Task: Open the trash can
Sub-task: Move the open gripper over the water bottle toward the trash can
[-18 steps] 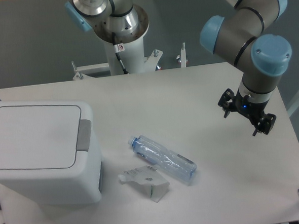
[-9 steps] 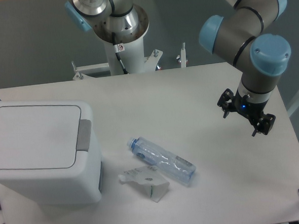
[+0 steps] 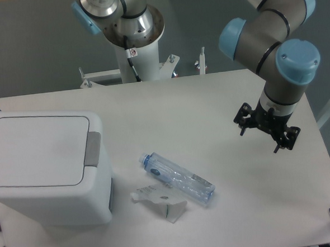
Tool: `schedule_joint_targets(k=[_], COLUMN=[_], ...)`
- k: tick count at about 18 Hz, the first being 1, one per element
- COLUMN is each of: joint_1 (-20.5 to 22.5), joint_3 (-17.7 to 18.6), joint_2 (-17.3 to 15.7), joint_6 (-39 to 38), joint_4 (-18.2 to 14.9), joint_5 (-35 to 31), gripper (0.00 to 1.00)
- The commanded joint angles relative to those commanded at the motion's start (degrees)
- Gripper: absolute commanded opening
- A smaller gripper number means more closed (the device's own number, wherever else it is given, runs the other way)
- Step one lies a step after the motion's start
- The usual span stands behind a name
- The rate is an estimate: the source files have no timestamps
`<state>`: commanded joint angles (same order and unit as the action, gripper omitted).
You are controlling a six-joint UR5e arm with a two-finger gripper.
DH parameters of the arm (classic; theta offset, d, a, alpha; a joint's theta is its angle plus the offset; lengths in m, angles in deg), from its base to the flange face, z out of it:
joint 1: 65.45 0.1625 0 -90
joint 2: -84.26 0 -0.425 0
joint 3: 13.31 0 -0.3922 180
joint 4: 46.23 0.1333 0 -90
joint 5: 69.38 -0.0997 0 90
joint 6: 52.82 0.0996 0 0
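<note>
One gripper (image 3: pixel 266 133), jaws spread, holding nothing. Trash can (image 3: pixel 44 167) well apart, lid shut. Risk: bottle (image 3: pixel 177 178) between; low approach could strike it.

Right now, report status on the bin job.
Gripper open, empty, above the table's right side. Trash can far left, lid shut, grey push tab untouched. Bottle and crumpled carton lie between.

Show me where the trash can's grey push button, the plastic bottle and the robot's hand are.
grey push button (image 3: pixel 92 148), fixed camera, middle of the tab on the trash can's rim
plastic bottle (image 3: pixel 178 180), fixed camera, mid-body
hand (image 3: pixel 263 133), fixed camera, midway between its fingertips
</note>
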<state>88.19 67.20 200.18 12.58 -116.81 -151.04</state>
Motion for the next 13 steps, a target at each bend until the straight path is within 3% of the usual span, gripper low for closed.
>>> schedule_joint_targets(k=[5, 8, 13], joint_1=[-0.9, -3.1, -6.9], joint_3=[-0.9, -5.2, -7.5], joint_2=[0.3, 2.4, 3.3], joint_6=[-5.9, -13.5, -24.4], joint_4=[0.0, -0.8, -1.2], joint_5=[0.5, 0.4, 0.4], gripper=[1.00, 1.00, 1.00])
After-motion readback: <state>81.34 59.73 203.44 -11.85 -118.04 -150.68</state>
